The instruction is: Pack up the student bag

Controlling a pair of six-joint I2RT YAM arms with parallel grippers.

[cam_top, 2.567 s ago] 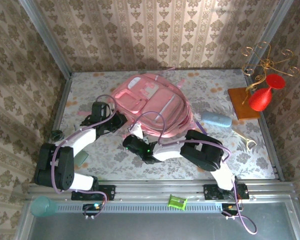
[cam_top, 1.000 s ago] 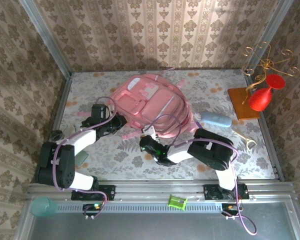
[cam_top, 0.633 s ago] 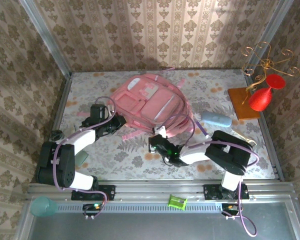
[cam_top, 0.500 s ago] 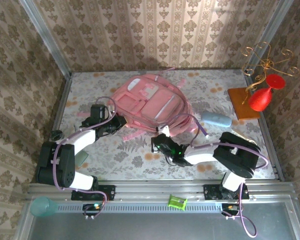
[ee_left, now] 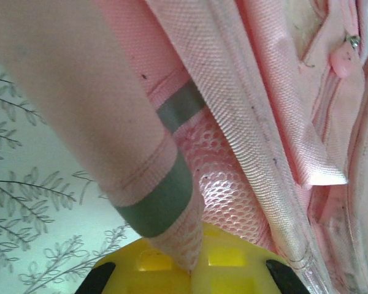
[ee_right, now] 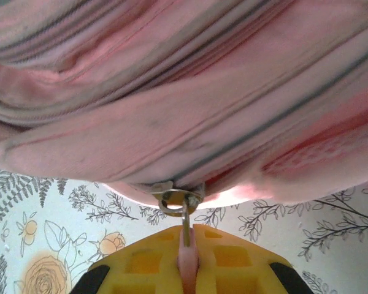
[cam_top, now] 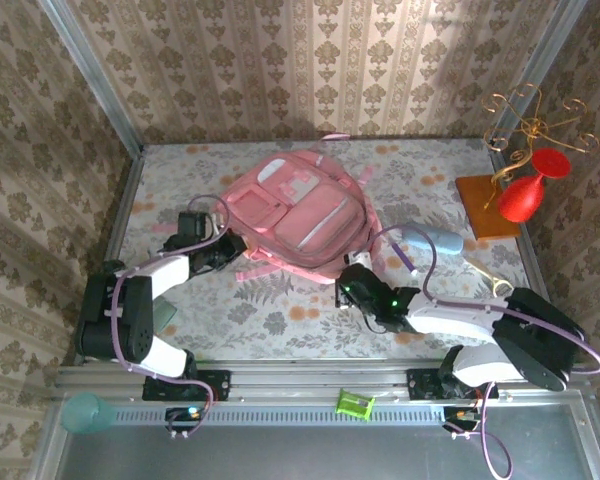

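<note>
Headway is made on the zip (ee_right: 172, 187): its pull tab (ee_right: 187, 260), clenched in the right gripper (ee_right: 187, 240), is dragged further right along the near edge of the bag (cam_top: 298, 205) lying mid-table, whose mesh side pocket is kept clamped by the left gripper (ee_left: 190, 260), so packing is brought closer.

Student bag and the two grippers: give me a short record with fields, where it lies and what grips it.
bag: pink, flat on the table, pockets up
left gripper: shut on a mesh side pocket with a grey band
right gripper: shut on a zip pull at the bag's near right corner
nearby: blue case, right of the bag
</note>
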